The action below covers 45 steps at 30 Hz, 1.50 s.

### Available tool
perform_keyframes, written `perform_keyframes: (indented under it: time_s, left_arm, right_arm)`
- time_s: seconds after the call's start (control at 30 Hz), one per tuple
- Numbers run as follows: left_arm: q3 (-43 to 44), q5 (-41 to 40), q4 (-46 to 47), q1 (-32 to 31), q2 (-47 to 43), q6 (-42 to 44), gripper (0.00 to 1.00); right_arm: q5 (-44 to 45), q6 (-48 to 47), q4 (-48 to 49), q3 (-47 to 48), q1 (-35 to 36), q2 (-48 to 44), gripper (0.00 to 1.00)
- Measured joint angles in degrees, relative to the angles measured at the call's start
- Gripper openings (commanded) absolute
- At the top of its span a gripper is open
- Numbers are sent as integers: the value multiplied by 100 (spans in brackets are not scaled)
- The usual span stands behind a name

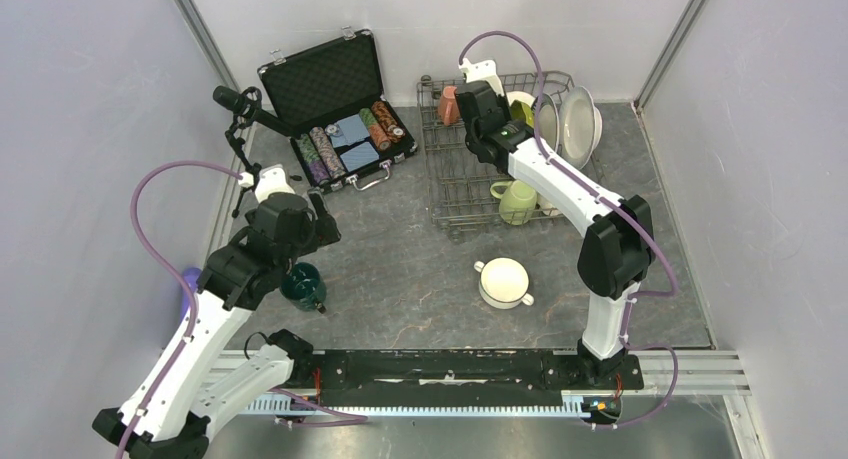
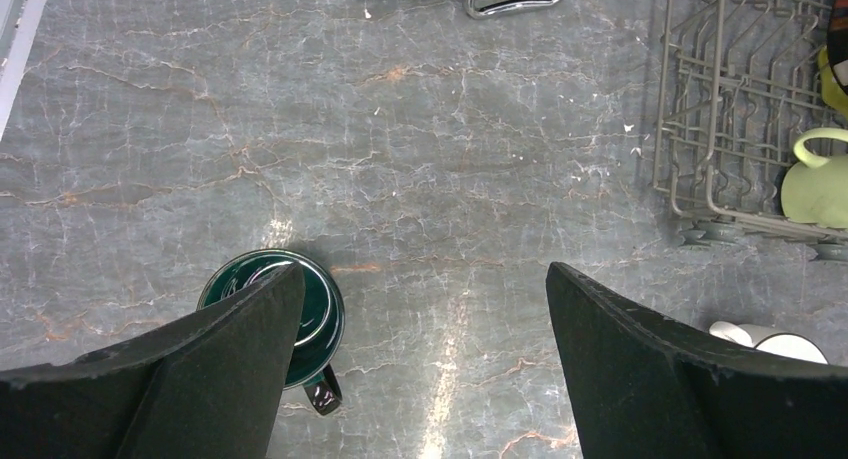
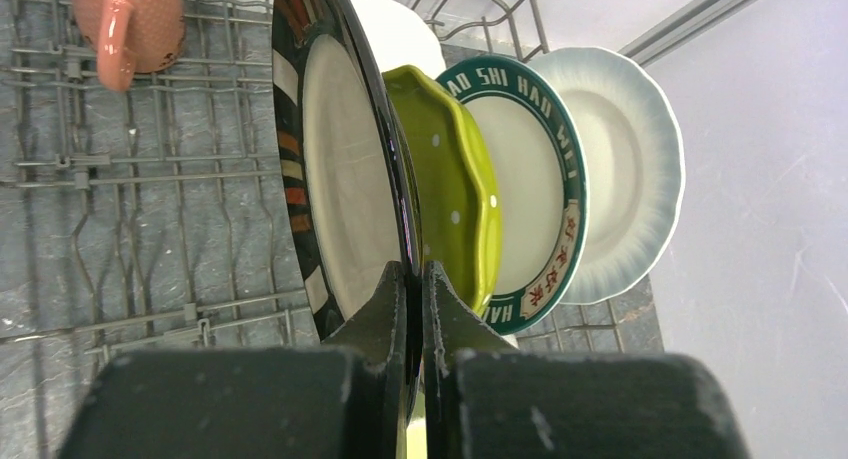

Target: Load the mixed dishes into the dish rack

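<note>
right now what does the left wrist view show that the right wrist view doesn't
Left wrist only: dark-teal mug on the table, light-green mug in the dish rack, open left tool. Right wrist only: salmon-pink mug, lettered plate, right tool shut on the dark-rimmed plate. Both: the dish rack.

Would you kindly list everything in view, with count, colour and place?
grey wire dish rack: one, grey, table's far right.
black-rimmed striped plate: one, black and cream, upright in rack.
lime-green scalloped plate: one, green, beside it.
teal-rimmed lettered plate: one, white, next along.
pale fluted deep plate: one, whitish, rack's right end.
salmon-pink mug: one, pink, rack's far-left corner.
light-green mug: one, green, rack's near edge.
white two-handled bowl: one, white, table before rack.
dark-teal mug: one, teal, table, below left pincer.
black hinged case: one, black, open, far centre.
left pincer: one, black, open.
right pincer: one, black, shut on striped plate's rim.
</note>
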Motion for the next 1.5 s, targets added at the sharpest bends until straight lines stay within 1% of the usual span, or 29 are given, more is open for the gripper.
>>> perform_keyframes:
  time_s: [0.3, 0.53, 0.57, 0.63, 0.7, 0.73, 0.83, 0.9, 0.93, 1.0, 1.03, 1.2, 1.33, 1.5]
  left_arm:
    - [-11, -22, -144, 0, -35, 0, 96]
    - [-61, -59, -146, 0, -74, 0, 97]
    - [-76, -59, -149, 0, -74, 0, 98]
    - [-105, -55, -155, 0, -72, 0, 100]
    - [-127, -50, -160, 0, -63, 0, 100]
    - [-140, -46, -160, 0, -52, 0, 100]
    - [-175, -42, -173, 0, 7, 0, 100]
    - [-184, -37, -179, 0, 50, 0, 100]
    - [-192, -24, -179, 0, 63, 0, 100]
    - [-214, 9, -181, 2, 72, 0, 100]
    - [-232, 22, -181, 0, 72, 0, 100]
    - [-313, 72, -234, 0, 105, -2, 100]
    - [-334, 118, -326, 0, 107, -9, 100]
    - [-369, 197, -437, 0, 116, -98, 100]
  right_arm:
    - [-267, 459, -186, -13, -90, 28, 0]
    - [-428, 820, -184, -280, -267, 26, 0]
    - [-479, 883, -186, -330, -297, 26, 2]
    - [-575, 1062, -92, -448, -365, 20, 15]
    - [-673, 1193, 101, -555, -428, -2, 18]
    - [-743, 1263, 203, -619, -459, -28, 22]
    - [-859, 1414, 332, -697, -507, -59, 52]
    - [-881, 1508, 369, -708, -544, -59, 55]
    - [-885, 1517, 378, -708, -562, -61, 60]
    - [-898, 1545, 400, -708, -586, -79, 73]
    - [-896, 1558, 398, -708, -588, -96, 75]
    - [-933, 1513, 402, -708, -619, -249, 77]
    - [-1095, 1471, 402, -699, -629, -264, 87]
    - [-1633, 1427, 407, -605, -662, -264, 94]
